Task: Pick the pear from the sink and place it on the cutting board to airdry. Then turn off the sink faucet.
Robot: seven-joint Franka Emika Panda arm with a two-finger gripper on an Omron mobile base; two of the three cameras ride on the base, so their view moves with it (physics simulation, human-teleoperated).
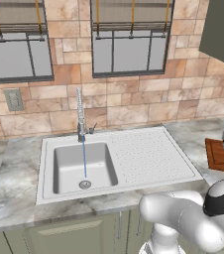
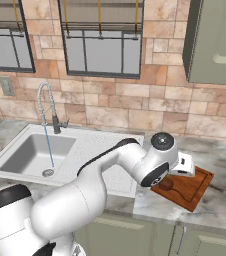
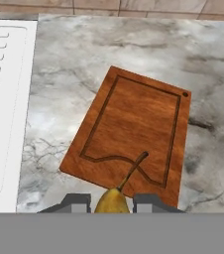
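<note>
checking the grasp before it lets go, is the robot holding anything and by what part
Yes, the pear. The gripper jaws are shut on its rounded body, one fingertip on each side, stem pointing away over the cutting board.

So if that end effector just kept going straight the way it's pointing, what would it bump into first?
Probably the cutting board. The end effector, shut on the pear, points down at the board's near end, so the pear would likely touch the wood first. How much gap remains is hard to judge.
</note>
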